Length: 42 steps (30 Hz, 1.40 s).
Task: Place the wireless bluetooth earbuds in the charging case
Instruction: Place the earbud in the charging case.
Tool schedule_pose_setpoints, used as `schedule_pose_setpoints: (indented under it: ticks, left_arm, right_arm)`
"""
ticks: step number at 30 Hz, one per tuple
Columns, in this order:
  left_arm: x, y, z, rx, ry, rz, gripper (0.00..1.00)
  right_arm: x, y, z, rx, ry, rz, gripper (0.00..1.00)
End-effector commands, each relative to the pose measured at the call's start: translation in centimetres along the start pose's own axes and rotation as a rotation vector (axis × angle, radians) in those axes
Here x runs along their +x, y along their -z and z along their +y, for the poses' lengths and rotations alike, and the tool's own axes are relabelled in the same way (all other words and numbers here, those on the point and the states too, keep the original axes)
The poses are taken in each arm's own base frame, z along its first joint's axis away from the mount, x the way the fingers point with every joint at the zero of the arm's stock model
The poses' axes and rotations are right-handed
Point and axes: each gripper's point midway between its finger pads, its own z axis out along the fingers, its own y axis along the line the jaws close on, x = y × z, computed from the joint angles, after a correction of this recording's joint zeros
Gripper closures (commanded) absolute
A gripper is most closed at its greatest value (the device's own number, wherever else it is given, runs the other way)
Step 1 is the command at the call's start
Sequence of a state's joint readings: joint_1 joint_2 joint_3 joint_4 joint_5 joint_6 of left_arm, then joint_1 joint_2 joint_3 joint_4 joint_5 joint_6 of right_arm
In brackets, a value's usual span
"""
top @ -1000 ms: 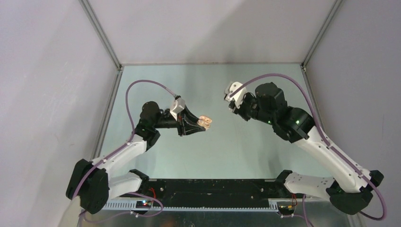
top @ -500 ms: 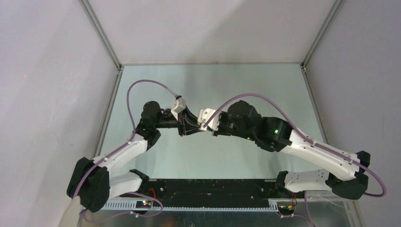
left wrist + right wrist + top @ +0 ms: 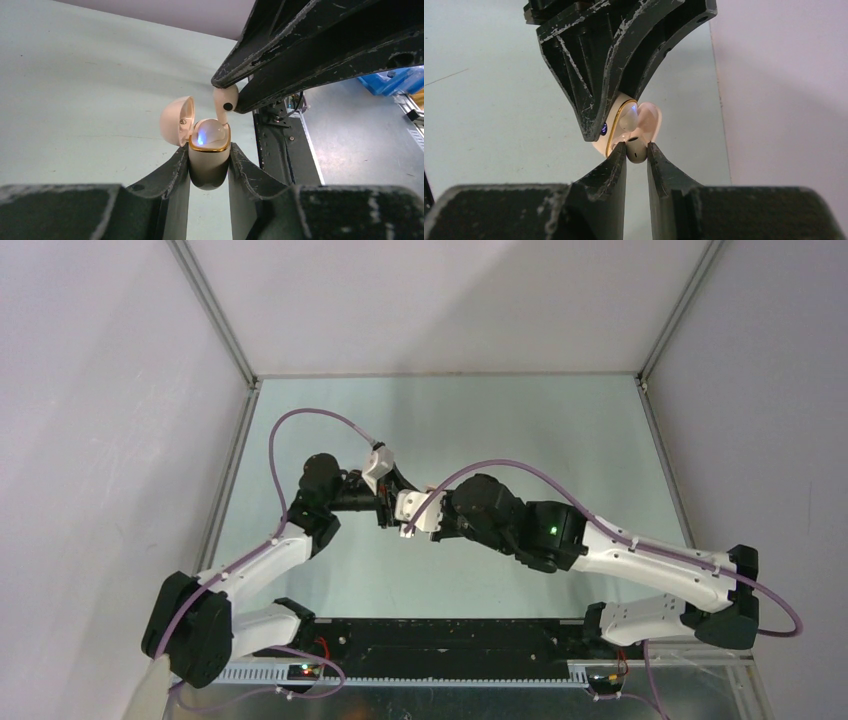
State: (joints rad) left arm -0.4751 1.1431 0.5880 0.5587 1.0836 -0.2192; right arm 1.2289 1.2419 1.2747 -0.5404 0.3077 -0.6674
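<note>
place: robot lab cell | cues: bare grey walls (image 3: pixel 440 300), aluminium frame posts (image 3: pixel 212 310) (pale green bench (image 3: pixel 480 420))

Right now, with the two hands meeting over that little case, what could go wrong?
The right hand pinches the off-white earbud only at its fingertips, so the earbud may twist or slip out before its stem seats fully in the charging case. The left hand grips the case by its lower body alone, so a hard push could tilt it or slide it. The lid stands open close beside the earbud and might get knocked.
</note>
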Motion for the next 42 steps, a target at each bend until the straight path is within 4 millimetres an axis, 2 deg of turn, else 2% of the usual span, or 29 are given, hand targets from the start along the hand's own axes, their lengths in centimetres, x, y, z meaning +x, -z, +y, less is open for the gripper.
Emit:
schedule_pose_setpoints:
  ticks: [1, 20, 34, 39, 42]
  left_arm:
    - [-1.5, -0.2, -0.6, 0.034, -0.05, -0.02, 0.91]
    - [-2.2, -0.1, -0.6, 0.035, -0.025, -0.037, 0.95]
    - [-3.0, 0.2, -0.6, 0.024, -0.022, -0.074, 0.96]
    - [-3.2, 0.3, -0.5, 0.024, -0.02, -0.081, 0.96]
    - [-3.2, 0.3, -0.5, 0.024, -0.022, -0.082, 0.96]
  right_arm:
    - [-0.8, 0.0, -1.4, 0.086, 0.014, -0.019, 0.78]
    - [0.0, -0.1, -0.5, 0.123, 0.048, -0.038, 0.8]
    - [0.1, -0.4, -0.8, 0.118, -0.168, -0.076, 0.83]
    - [0.2, -0.2, -1.3, 0.131, -0.209, -0.082, 0.82]
    - [0.1, -0.1, -1.0, 0.107, -0.225, -0.095, 0.81]
